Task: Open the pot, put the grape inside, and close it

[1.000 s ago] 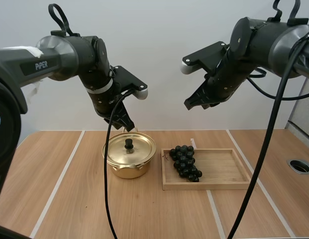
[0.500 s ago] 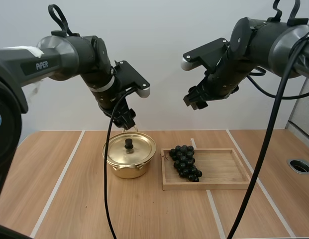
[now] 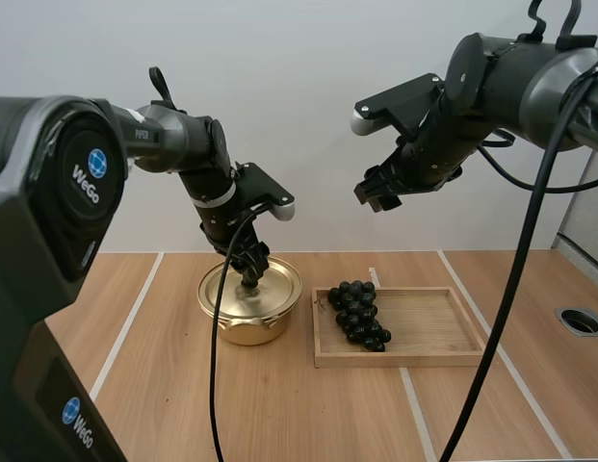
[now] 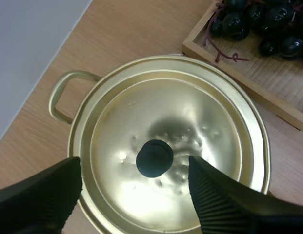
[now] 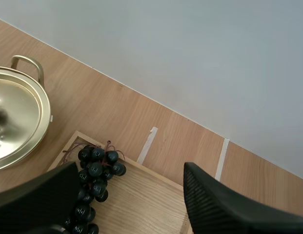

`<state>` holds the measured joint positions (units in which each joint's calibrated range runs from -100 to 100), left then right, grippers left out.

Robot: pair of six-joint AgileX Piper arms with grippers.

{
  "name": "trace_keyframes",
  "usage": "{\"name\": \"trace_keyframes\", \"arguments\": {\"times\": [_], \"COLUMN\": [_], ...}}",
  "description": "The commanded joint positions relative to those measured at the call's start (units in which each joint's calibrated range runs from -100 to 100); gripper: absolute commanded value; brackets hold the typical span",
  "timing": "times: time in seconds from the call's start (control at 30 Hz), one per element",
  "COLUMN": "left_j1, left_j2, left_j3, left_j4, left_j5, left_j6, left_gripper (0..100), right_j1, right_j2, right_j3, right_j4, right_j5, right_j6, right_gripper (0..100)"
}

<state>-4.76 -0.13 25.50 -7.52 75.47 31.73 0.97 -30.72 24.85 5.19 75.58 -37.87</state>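
Here the shiny gold pot [image 3: 245, 331] sits lidded, black knob [image 4: 154, 158] central.

A shiny gold pot [image 3: 243, 325] wore a matching gold lid [image 4: 166, 117] topped with a black knob [image 4: 154, 158]. At its three o'clock, glossy near-black grapes [image 3: 359, 315] on reddish-brown stems [image 4: 224, 52] lay in a pale wooden tray [image 3: 438, 358]. The table [image 3: 135, 385] showed light wood grain crossed by whitish stripes. The fingers [image 4: 219, 204] of the left gripper [image 4: 134, 163] were black and ribbed.
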Motion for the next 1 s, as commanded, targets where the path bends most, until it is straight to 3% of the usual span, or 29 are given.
{"name": "trace_keyframes", "arguments": {"times": [0.0, 0.97], "left_j1": [-0.17, -0.17], "left_j2": [1.7, 5.2], "left_j3": [-0.6, -0.6], "left_j4": [-1.3, -5.5], "left_j5": [-1.4, 0.7], "left_j6": [0.2, 4.1], "left_gripper": [100, 100], "right_j1": [0.0, 0.0], "right_j2": [-0.3, -0.3], "right_j3": [-0.5, -0.5], "right_j4": [0.5, 2.8], "right_j5": [-1.0, -0.8], "right_j6": [0.3, 0.3], "right_gripper": [100, 100]}}
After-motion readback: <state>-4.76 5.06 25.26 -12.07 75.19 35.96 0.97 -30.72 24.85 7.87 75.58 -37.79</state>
